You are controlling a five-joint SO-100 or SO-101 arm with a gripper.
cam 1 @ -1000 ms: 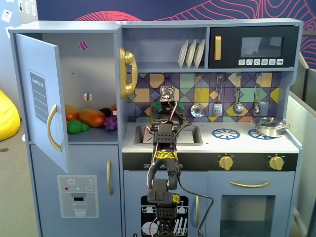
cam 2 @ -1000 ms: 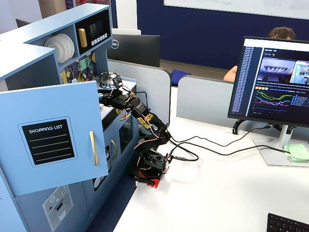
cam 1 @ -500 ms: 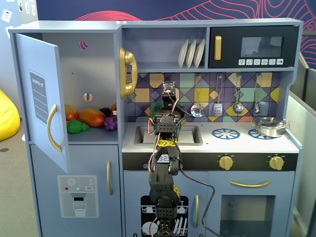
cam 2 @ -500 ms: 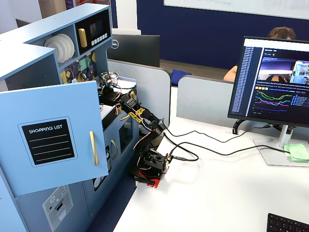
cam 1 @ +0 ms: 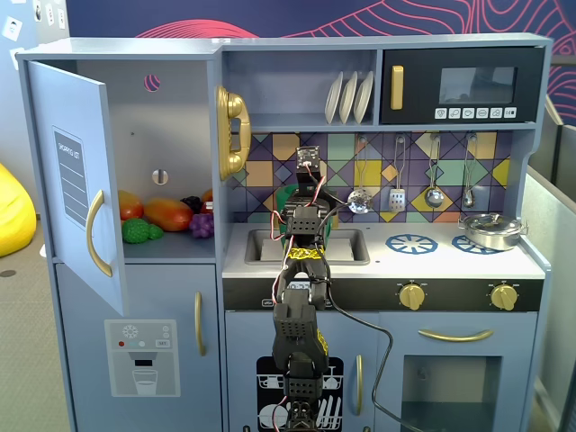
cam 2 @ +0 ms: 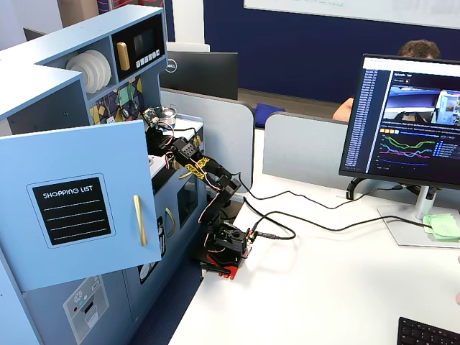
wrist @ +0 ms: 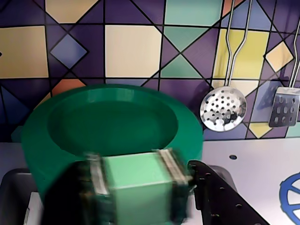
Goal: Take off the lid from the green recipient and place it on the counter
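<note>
In the wrist view the green recipient [wrist: 117, 117] fills the middle as a wide dark-green round body with a hollow top, standing at the sink recess [wrist: 9, 192] of the counter [wrist: 253, 159]. My gripper [wrist: 138, 187] is shut on a light-green block [wrist: 136, 180] at the pot's near rim, both blurred. I cannot tell whether this block is the lid's handle or the pot's side strip. No lid disc shows. In a fixed view my arm [cam 1: 301, 261] reaches over the sink [cam 1: 346, 247] and hides the pot.
A silver pan [cam 1: 490, 231] sits on the right burner. A slotted ladle [wrist: 223, 108] and spatula [wrist: 286, 105] hang on the tiled back wall. A blue burner ring [cam 1: 412, 243] lies right of the sink. The fridge door [cam 1: 81, 180] stands open, showing toy fruit [cam 1: 162, 216].
</note>
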